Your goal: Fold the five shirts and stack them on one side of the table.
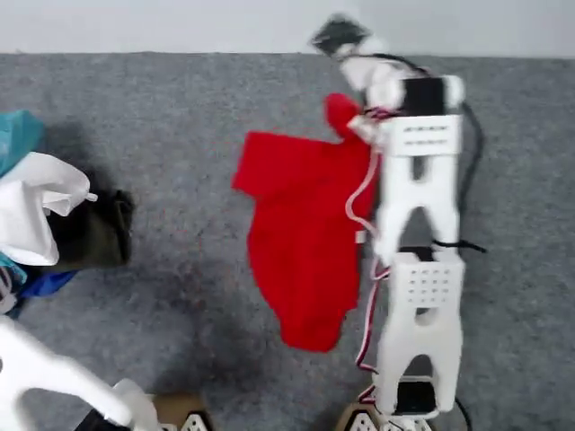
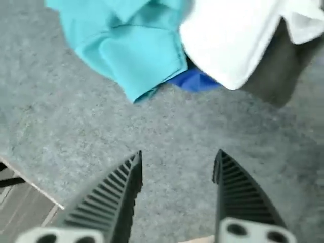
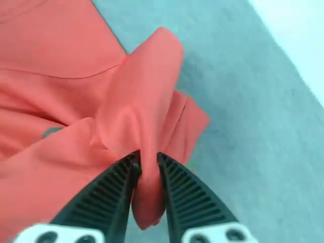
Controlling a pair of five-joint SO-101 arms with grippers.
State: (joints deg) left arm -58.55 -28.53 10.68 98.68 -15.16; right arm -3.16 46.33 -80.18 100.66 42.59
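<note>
Red cloth is pinched between the fingers of the right tool (image 3: 147,162): they are closed on a raised fold of the red shirt (image 3: 76,101), which looks like a sleeve or a corner near the hem, though which one cannot be told. Holding that fold up off the rest of the cloth would let it be pulled out from the body of the garment, so this reads as spreading the shirt out, not yet folding it. From above, the red shirt (image 1: 301,242) lies crumpled and spread near the middle of the surface (image 1: 180,108), and the right arm (image 1: 418,224) stretches along its edge.

The left tool (image 2: 178,152) hangs with its fingers apart and nothing between them, above bare grey covering and near the heap of waiting garments. In that heap a teal shirt (image 2: 131,45) and a white shirt (image 2: 238,35) overlap, a blue shirt (image 2: 195,81) peeks from under them, and a dark shirt (image 1: 90,233) lies beside the white one. None of these looks folded, so most of the task appears to be ahead.

The surface is covered in grey felt-like material. A pale wall (image 1: 180,22) runs along its far edge, and wooden floor (image 2: 20,212) shows past one corner.
</note>
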